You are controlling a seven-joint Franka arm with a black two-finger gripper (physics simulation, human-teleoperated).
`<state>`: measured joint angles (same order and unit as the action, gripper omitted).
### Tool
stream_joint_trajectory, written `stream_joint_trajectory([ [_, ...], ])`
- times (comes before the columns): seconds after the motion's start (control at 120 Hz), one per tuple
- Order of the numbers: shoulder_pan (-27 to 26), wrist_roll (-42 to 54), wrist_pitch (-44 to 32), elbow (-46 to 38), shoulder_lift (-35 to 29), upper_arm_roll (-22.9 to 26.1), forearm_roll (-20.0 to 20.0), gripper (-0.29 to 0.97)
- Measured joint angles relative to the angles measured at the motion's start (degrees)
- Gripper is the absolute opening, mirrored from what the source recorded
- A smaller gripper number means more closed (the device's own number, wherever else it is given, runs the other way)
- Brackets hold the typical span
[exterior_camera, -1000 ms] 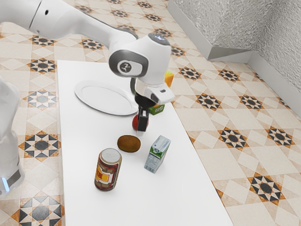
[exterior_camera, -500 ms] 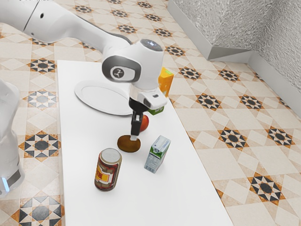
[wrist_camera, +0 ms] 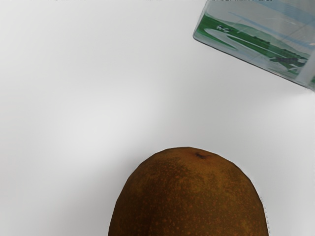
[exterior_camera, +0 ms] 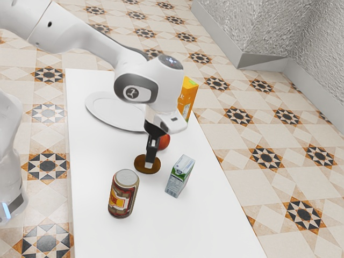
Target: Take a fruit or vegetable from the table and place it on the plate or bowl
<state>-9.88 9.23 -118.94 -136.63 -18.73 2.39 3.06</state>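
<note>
- One black gripper (exterior_camera: 151, 165) is right down on the brown kiwi (exterior_camera: 139, 163), which lies on the white table (exterior_camera: 97, 226).
- Jaws: I cannot tell whether they are spread or pinching (the hand covers the fruit's middle from this side).
- Wrist view puts the kiwi (wrist_camera: 189, 196) directly under the hand, resting on the table (wrist_camera: 74, 98), with the milk carton (wrist_camera: 261, 39) near it.
- Just behind the gripper sits a red fruit (exterior_camera: 163, 141), and beyond that stands an orange juice carton (exterior_camera: 188, 95).
- White plate (exterior_camera: 113, 110) lies well apart from the kiwi, toward the exterior view's upper left.
- Labelled jar (exterior_camera: 123, 193) stands upright near the kiwi, and the milk carton (exterior_camera: 179, 176) stands upright toward the exterior view's right of it.
</note>
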Motion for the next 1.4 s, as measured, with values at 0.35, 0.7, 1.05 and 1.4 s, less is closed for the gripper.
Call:
stream_joint_trajectory([
  [0.35,-0.01,0.20,-1.73,-0.89,1.84,0.30,0.10,0.68],
  [0.7,0.04,0.30,-3.38,-1.53,3.30,0.25,0.62,0.68],
  [1.05,0.02,-0.22,-2.72,-1.73,-0.46,-0.15,0.81,0.24],
  [1.4,0.20,-0.68,5.28,8.29,-4.12,-13.29,-1.61,0.24],
])
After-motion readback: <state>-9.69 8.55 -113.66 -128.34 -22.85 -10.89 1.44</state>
